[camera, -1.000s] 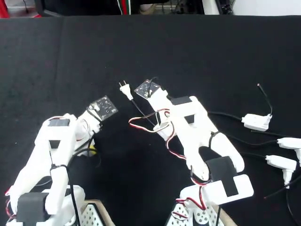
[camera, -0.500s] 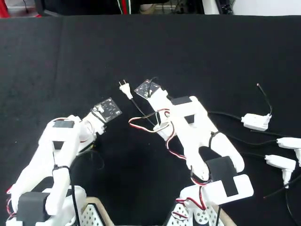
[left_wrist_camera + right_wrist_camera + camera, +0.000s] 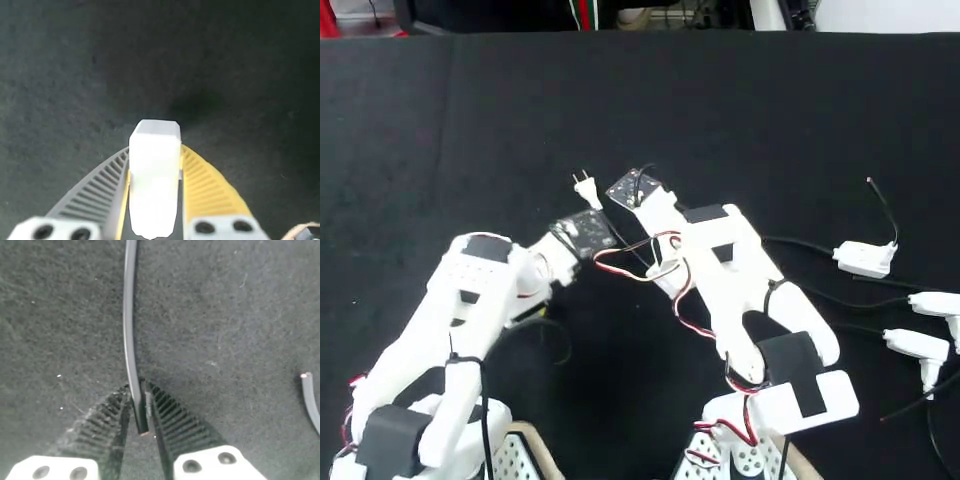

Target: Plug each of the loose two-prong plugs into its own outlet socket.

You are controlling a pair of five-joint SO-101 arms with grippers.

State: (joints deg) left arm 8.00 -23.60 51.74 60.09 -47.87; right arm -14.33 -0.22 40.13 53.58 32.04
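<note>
Two arms share the black worktop (image 3: pixel 770 110): the left arm (image 3: pixel 470 310) rises from the near left corner and the right arm (image 3: pixel 740 290) from the near edge, and their wrists sit close together around the middle. Three corded white pieces (image 3: pixel 865 259) lie along the right edge, well apart from both arms.

Our left hand (image 3: pixel 155 155) is clamped on a white block (image 3: pixel 154 170), which stands out past its fingertips; we take it for a socket body, though we cannot tell for sure. Our right hand (image 3: pixel 140 392) is pinched shut on the thin black cable (image 3: pixel 127 315).

From the high view we get the plug (image 3: pixel 588 192) itself: small and white, near the worktop's middle, with its prongs (image 3: pixel 580 177) aimed at the far edge. The right wrist view adds the pinch on the cord and a loose cable end (image 3: pixel 310 400) near it.

We judge the plug light and rigid, but the cable limp. Held by the cord, the plug may sag or twist, so the plug's body would be the firmer hold.
</note>
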